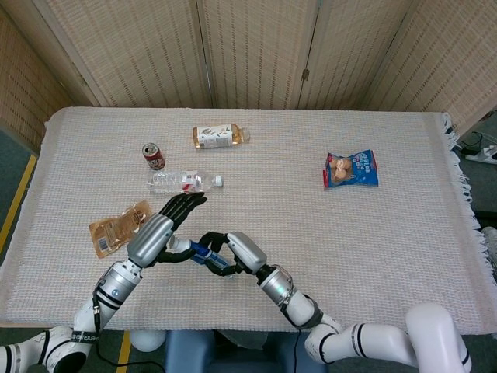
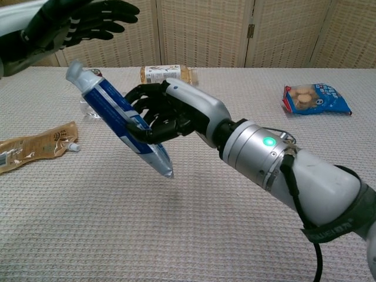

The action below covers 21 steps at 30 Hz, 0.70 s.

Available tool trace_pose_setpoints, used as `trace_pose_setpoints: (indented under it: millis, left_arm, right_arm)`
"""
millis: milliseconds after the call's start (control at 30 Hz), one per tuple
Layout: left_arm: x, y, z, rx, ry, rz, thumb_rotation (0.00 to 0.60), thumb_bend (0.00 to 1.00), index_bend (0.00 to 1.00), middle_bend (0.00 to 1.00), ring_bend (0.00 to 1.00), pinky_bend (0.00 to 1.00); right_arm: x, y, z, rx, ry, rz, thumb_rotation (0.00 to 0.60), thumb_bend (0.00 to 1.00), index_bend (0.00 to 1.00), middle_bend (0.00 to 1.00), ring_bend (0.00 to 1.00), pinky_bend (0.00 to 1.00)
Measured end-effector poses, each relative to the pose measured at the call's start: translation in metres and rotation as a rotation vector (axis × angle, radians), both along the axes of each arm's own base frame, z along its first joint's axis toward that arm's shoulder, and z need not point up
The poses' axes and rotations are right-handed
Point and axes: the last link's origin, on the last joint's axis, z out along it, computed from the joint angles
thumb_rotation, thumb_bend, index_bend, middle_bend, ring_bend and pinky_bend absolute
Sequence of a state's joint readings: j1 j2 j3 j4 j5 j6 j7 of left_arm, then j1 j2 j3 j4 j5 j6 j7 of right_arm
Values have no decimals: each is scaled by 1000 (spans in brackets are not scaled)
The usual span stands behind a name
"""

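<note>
My right hand (image 1: 231, 251) (image 2: 166, 110) grips a blue and white toothpaste tube (image 1: 196, 250) (image 2: 119, 116) by its lower half and holds it tilted above the table, white cap (image 2: 76, 71) up and to the left. My left hand (image 1: 160, 228) (image 2: 75, 23) hovers just above and beside the cap with its fingers spread and nothing in it. In the chest view a small gap shows between that hand and the cap. The left thumb is partly visible in the chest view.
A brown spouted pouch (image 1: 116, 230) (image 2: 34, 151) lies left of the hands. Behind them lie a clear water bottle (image 1: 185, 181), a red can (image 1: 153, 155) and a tea bottle (image 1: 220, 136) (image 2: 167, 74). A blue snack bag (image 1: 352, 169) (image 2: 317, 98) lies at the far right.
</note>
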<state>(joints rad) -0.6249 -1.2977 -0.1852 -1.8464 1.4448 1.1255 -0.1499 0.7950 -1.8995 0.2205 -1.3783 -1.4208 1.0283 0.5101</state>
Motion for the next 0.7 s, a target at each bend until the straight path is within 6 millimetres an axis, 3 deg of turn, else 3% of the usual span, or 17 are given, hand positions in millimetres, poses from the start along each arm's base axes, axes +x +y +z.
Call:
trace_pose_setpoints:
  millis: [700]
  left_arm:
    - [-3,4,-13,12,207,-9,0,133,64,46,10,0]
  right_arm:
    - [25,6,-9,-32,-15,-10,600,951,825,743,726,486]
